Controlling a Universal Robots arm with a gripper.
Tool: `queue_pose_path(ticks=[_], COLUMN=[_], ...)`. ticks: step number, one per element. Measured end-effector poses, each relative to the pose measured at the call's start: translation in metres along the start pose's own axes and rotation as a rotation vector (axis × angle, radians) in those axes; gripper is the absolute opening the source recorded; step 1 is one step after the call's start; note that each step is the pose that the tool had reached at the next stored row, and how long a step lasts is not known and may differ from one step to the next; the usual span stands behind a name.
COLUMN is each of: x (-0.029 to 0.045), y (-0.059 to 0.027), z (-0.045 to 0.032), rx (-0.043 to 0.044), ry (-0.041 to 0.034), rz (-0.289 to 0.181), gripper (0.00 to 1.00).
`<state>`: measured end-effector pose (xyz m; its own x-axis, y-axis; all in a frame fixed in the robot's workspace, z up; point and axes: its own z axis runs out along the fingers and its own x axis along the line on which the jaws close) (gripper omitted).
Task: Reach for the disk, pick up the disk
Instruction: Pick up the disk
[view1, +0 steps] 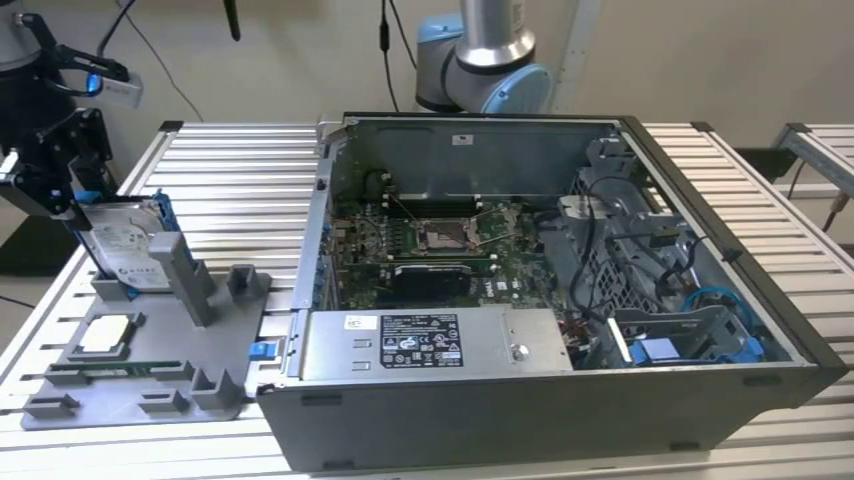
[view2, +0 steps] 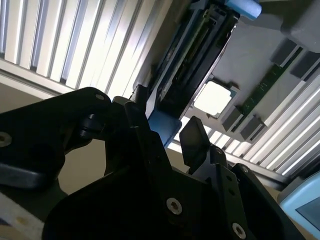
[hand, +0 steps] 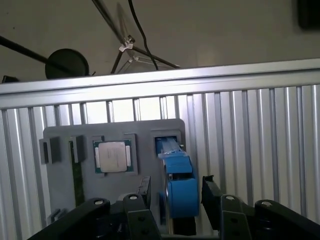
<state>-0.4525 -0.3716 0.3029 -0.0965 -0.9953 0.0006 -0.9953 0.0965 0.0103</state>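
Reach looks abt done: pincer hangs open, fingers either side of the disk, which stands upright in grey holder right beneath; grasp calls for closing square on its blue rails, no tilting.

Disk: silver-grey metal, white label, bright blue rails along its edges.
Gripper: matt black all over.
Holder: plain mid grey.
Chip: pale silver square with a green border.
Table: silver-white, striped by parallel slats.
Computer case: dark grey.
Box in the case: silver, with a black label bearing white print.
Circuit board: dark green.
Arm: silver tube, light blue joint caps.
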Motion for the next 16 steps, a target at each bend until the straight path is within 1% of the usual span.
queue_pose_path(ticks=[4, 16], x=[0.0002, -0.0002], y=[0.0017, 0.0017], z=[0.0072, 0.0288], rx=[0.0102, 0.0107], ry=[-0.0010, -0.0016], rz=[0.000, 0.000], gripper=[1.00, 1.00])
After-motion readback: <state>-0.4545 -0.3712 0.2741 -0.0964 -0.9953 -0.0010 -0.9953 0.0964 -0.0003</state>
